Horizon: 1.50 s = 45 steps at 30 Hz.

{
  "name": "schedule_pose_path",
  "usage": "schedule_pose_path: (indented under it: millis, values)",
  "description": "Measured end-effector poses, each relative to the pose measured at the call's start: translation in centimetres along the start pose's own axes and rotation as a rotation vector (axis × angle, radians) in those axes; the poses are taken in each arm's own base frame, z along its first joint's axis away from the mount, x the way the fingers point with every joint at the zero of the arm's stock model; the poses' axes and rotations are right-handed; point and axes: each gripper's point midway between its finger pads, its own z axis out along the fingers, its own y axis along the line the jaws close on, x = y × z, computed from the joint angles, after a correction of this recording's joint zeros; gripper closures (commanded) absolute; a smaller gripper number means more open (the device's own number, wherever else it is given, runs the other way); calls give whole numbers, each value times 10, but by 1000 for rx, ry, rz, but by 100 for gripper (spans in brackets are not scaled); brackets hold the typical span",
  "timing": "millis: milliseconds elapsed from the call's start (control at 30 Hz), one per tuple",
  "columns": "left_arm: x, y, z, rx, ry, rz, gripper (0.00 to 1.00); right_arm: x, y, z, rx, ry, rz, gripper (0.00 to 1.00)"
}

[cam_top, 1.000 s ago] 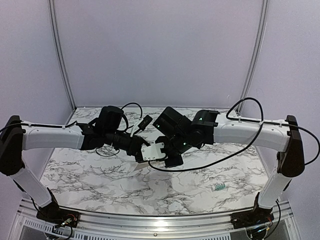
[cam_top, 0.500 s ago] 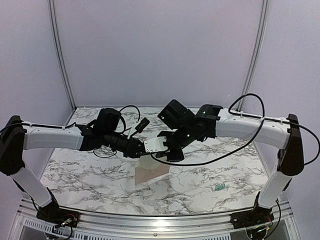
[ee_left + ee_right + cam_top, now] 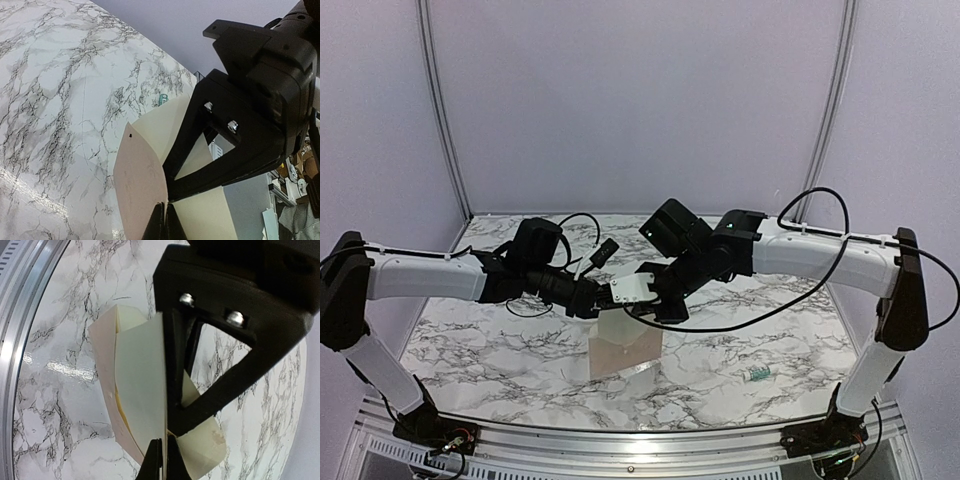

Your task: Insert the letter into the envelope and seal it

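Above the counter, the papers now hung in view. The left pincer pinched the envelope and the right pincer pinched the letter. Insertion seemed underway in midair, with sealing still ahead.

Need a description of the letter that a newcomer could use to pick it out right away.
Over the middle of the marble table, the two arms' jaws meet and pinch hanging paper. The letter is the flat pale cream sheet there, on the inside of the bundle. The envelope against it is pinkish-tan outside.
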Motion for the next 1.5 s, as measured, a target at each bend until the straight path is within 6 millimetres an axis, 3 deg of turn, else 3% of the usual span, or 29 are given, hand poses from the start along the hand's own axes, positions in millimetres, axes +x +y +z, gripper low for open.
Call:
schedule_pose_path:
  millis: [267,733,1167,1500]
  values:
    - [6,5,-1,-9,7,-3,100,-1,0,7,-10,-9,0,100]
    - [21,16,-3,-38,25,-3,100,4,9,40,-87,3,12,100]
    - [7,4,-13,-40,-12,86,100,-9,0,28,-77,-18,6,100]
    - [12,5,-14,-45,9,152,100,-10,2,27,-87,-20,7,100]
